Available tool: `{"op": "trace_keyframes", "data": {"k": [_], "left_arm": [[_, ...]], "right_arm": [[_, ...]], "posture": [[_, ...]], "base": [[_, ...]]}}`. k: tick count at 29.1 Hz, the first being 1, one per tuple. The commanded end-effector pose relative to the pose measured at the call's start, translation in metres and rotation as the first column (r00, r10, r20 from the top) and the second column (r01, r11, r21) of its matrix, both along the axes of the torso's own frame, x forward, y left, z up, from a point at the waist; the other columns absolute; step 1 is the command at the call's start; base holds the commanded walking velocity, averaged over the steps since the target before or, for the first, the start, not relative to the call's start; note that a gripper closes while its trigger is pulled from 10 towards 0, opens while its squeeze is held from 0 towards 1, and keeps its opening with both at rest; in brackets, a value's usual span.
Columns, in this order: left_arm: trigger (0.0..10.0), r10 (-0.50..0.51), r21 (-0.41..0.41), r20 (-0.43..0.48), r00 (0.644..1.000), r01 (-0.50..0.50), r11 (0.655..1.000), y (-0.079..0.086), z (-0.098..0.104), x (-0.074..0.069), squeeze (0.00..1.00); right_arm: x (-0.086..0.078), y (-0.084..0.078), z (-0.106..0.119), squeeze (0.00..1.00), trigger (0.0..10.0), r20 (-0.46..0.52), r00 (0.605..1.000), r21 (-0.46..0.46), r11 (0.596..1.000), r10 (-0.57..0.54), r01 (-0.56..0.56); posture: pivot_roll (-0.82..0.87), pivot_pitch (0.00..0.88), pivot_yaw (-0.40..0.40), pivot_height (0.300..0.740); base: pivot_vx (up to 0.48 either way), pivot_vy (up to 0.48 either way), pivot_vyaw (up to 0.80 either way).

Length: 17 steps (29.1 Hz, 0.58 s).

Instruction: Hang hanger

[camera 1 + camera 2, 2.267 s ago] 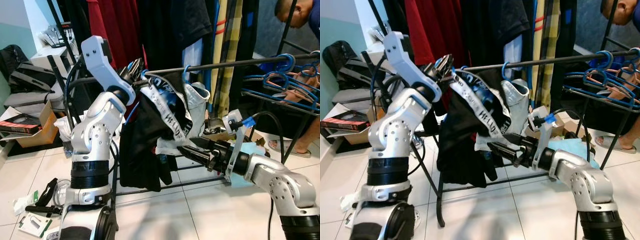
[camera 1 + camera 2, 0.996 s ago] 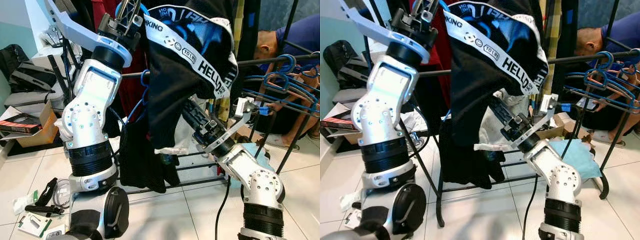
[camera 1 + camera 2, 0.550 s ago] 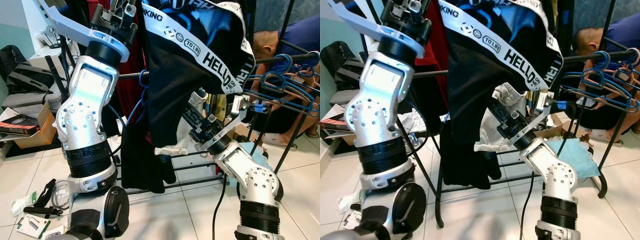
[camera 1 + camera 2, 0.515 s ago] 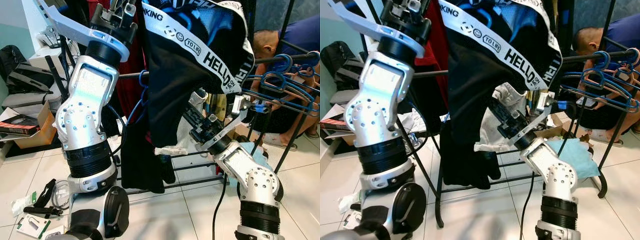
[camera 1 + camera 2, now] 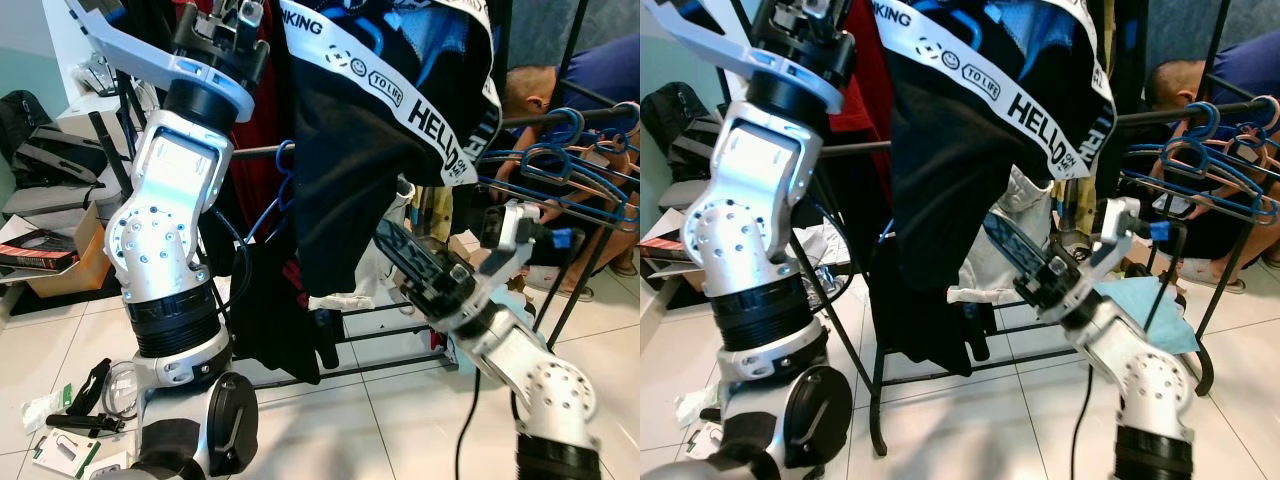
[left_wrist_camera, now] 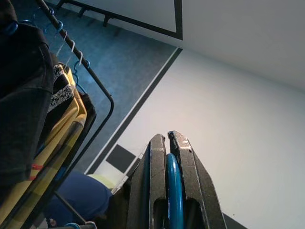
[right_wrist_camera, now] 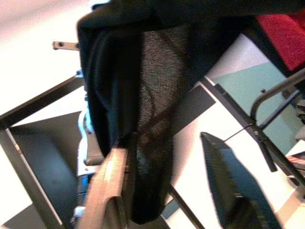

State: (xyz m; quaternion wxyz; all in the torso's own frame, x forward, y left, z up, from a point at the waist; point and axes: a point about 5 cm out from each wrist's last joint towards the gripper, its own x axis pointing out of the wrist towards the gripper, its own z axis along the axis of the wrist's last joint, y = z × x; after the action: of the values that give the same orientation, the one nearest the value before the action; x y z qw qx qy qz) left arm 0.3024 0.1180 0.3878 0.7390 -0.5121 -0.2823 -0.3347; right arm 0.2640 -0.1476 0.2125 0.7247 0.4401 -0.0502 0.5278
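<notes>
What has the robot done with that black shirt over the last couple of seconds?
The left gripper, shut on the blue hanger, has lifted the black garment from level with the low rail to well above it. The right gripper rose beneath the cloth, and its fingers now stand apart. The rack stayed put and the person behind bent lower.

Left claw [image 6: 167,143] clamped high, right claw [image 7: 167,157] spread.

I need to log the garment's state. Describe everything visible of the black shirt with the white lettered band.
The black shirt is soft fabric crossed by a white band printed with smileys and "HELLO". It hangs on a blue hanger, raised high in front of the clothes rack. The left gripper is shut on the hanger. The right gripper is open around the shirt's lower folds.
</notes>
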Motion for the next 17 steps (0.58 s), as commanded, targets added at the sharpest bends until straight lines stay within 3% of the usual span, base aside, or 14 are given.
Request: {"op": "trace_keyframes", "data": {"k": [1, 4, 10, 11, 17], "left_arm": [[10.0, -0.005, -0.017, 0.012, 1.0, 0.005, 1.0, 0.005, 0.0, -0.002, 0.0], [10.0, -0.04, -0.024, 0.026, 0.999, 0.041, 0.999, 0.003, 0.0, -0.004, 0.0], [10.0, -0.078, -0.029, 0.043, 0.996, 0.079, 0.996, 0.001, 0.0, -0.006, 0.0], [10.0, -0.1, -0.031, 0.057, 0.993, 0.102, 0.994, -0.001, 0.0, -0.009, 0.0], [10.0, -0.15, -0.035, 0.08, 0.985, 0.153, 0.988, -0.004, 0.001, -0.014, 0.0]], "right_arm": [[-0.004, 0.001, 0.003, 1.0, 10.0, 0.016, 0.999, 0.025, 0.999, 0.029, -0.03], [-0.001, 0.0, 0.006, 1.0, 10.0, 0.011, 1.0, 0.079, 0.997, 0.02, -0.021], [0.005, 0.002, 0.008, 1.0, 10.0, -0.002, 1.0, 0.094, 0.996, 0.003, -0.003], [0.009, 0.003, 0.005, 0.04, 10.0, -0.024, 1.0, 0.074, 0.997, -0.014, 0.015], [0.015, 0.006, 0.004, 0.0, 10.0, -0.038, 0.999, 0.049, 0.999, -0.015, 0.017]], "posture": [[-0.08, 0.0, 0.058, 0.74], [-0.08, 0.0, 0.059, 0.74], [-0.07, 0.0, 0.056, 0.74], [-0.07, 0.0, 0.053, 0.74], [-0.07, 0.0, 0.052, 0.74]], "base": [[0.0, 0.0, 0.0], [0.0, 0.0, 0.0], [0.0, 0.0, 0.0], [0.0, 0.0, 0.0], [0.0, 0.0, 0.0]]}}
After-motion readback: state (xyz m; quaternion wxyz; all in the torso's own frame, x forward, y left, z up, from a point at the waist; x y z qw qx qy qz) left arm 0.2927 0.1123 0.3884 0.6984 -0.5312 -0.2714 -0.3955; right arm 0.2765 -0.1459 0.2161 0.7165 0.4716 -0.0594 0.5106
